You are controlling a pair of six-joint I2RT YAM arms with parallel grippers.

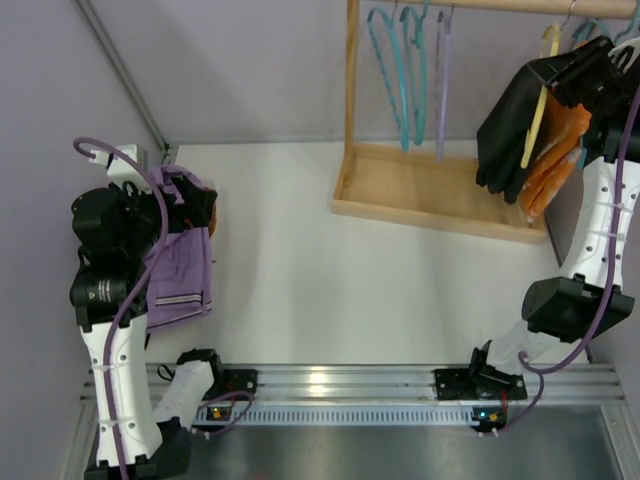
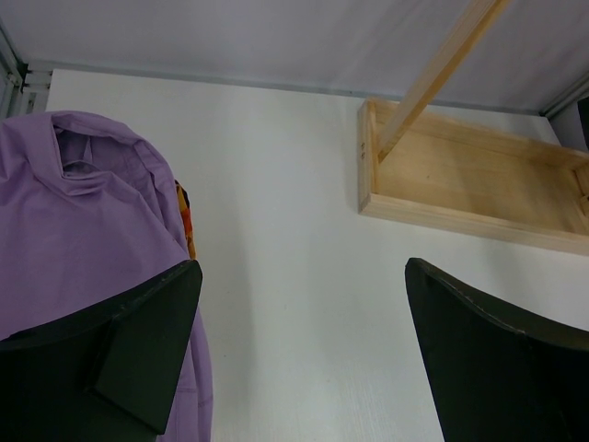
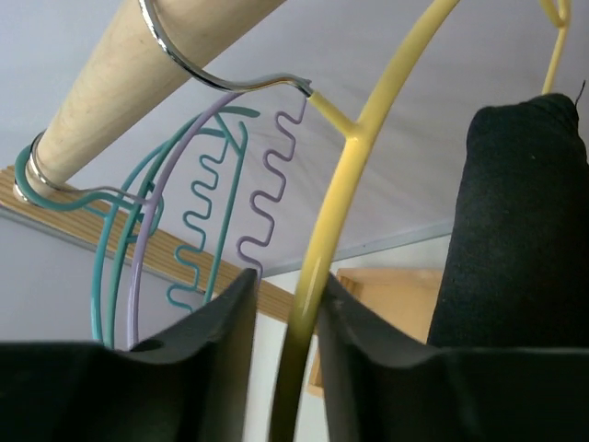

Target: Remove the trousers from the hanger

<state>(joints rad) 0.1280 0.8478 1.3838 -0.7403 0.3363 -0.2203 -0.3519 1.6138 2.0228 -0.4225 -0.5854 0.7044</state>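
The black trousers (image 1: 505, 130) hang folded over the yellow hanger (image 1: 545, 90) on the wooden rail at the back right. My right gripper (image 1: 575, 75) is up at the hanger. In the right wrist view its jaws (image 3: 287, 281) stand narrowly apart around the yellow hanger (image 3: 340, 203). The right finger touches the hanger and a small gap shows at the left finger. The trousers (image 3: 515, 230) hang just to the right. My left gripper (image 1: 200, 205) is open and empty at the far left, its jaws (image 2: 304, 267) wide apart above the white table.
A purple shirt (image 1: 180, 265) lies under my left arm. An orange patterned garment (image 1: 555, 160) hangs behind the trousers. Teal hangers (image 1: 395, 70) and a lilac hanger (image 1: 443, 80) hang on the rail (image 3: 138, 74). The rack's wooden base tray (image 1: 430, 190) sits below.
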